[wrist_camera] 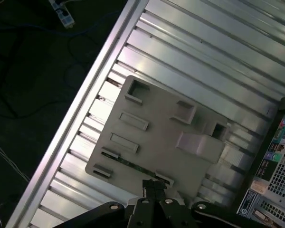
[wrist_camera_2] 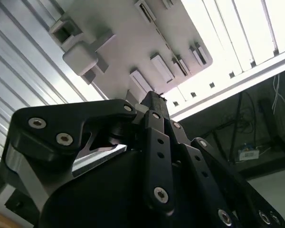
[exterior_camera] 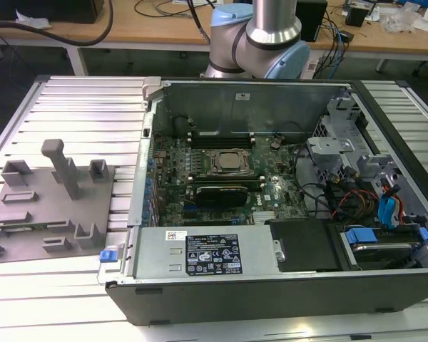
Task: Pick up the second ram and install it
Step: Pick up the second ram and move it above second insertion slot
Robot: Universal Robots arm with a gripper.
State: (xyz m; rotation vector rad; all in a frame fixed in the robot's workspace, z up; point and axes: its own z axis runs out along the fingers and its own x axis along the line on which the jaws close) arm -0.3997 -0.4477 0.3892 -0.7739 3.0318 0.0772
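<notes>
The second ram (wrist_camera: 131,164) is a thin green strip lying edge-up in a slot of the grey fixture plate (wrist_camera: 166,137), between two small holder blocks. In the exterior view the ram (exterior_camera: 30,226) shows as a dark green line near the plate's front edge, on the exterior view's left. In both wrist views my gripper (wrist_camera: 154,186) hangs well above the plate with its black fingers (wrist_camera_2: 154,102) closed together and nothing between them. The tips point down at the plate edge close to the ram.
An open computer case (exterior_camera: 271,292) lies at the exterior view's right, with the green motherboard (exterior_camera: 271,194), its CPU socket (exterior_camera: 225,161) and memory slots (exterior_camera: 221,135) exposed. A tall grey post (exterior_camera: 63,165) rises from the fixture plate. The ribbed aluminium table (exterior_camera: 85,107) lies beneath.
</notes>
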